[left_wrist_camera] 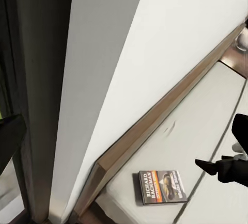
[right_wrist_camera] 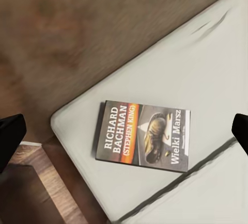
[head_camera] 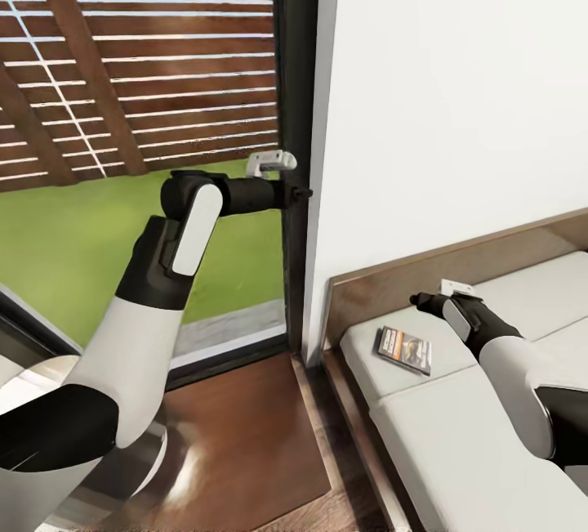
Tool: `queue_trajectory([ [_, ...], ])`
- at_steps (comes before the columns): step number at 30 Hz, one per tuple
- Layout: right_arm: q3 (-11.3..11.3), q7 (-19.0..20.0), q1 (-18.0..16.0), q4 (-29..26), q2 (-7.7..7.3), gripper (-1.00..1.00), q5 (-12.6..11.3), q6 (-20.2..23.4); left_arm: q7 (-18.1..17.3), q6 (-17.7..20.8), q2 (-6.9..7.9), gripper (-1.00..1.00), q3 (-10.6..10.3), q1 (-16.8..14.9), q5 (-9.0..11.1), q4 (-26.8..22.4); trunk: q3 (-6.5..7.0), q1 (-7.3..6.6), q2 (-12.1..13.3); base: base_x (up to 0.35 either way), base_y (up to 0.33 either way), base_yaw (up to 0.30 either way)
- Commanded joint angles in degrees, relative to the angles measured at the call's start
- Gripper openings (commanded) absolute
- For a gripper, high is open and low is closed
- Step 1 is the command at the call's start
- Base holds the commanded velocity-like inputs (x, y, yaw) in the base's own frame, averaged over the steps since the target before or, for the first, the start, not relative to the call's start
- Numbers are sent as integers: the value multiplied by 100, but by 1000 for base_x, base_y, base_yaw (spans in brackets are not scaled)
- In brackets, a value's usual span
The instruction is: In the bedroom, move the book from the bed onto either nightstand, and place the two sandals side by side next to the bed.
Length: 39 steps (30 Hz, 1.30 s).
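My right end effector (head_camera: 420, 300) hangs over the bed (head_camera: 457, 434), just short of the book (head_camera: 403, 350); in the right wrist view my two fingertips (right_wrist_camera: 10, 136) sit far apart at the frame edges w/ the paperback (right_wrist_camera: 142, 136) centred between them, so it's released, nothing held. The book lies flat, cover up, near the mattress corner by the headboard (head_camera: 384, 287). Step in hand: the pick. Thin and flat on soft bedding, so I'd come down straight, press the tips into the mattress a bit and pinch across the short side, or nudge it to the edge first. My left end effector (head_camera: 304, 193) is up by the window frame (head_camera: 296, 148); can't tell if it's released or clenched, prob. empty.
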Motion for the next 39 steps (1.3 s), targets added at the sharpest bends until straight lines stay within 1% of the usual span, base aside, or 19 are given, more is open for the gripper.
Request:
queue_trajectory([
  [1,-12,-25,-3,-11,0,100,-51,32,-24,22,-2,100,6,-6,-22,-6,-20,3,-11,0,0,0],
  [15,-23,-16,-3,-6,-29,100,-51,115,-30,22,5,100,13,3,-17,-30,-148,3,-11,0,0,0],
  [24,-18,21,-3,-2,-15,100,-56,195,-39,22,28,100,11,37,-16,-51,-231,3,-11,0,0,0],
  [28,-10,31,-8,-18,-9,100,-47,328,-41,22,25,100,6,43,-19,-57,-268,3,-11,0,0,0],
  [29,-7,31,-10,-30,-2,100,-44,427,-42,22,24,100,6,45,-19,-59,-277,3,-11,0,0,0],
  [34,0,25,-22,-53,-1,100,-33,496,-44,22,23,100,5,46,-19,-59,-323,3,-11,0,0,0],
  [39,2,-13,-28,-310,-15,100,-8,608,-50,22,23,100,5,47,-19,-62,-369,3,-11,0,0,0],
])
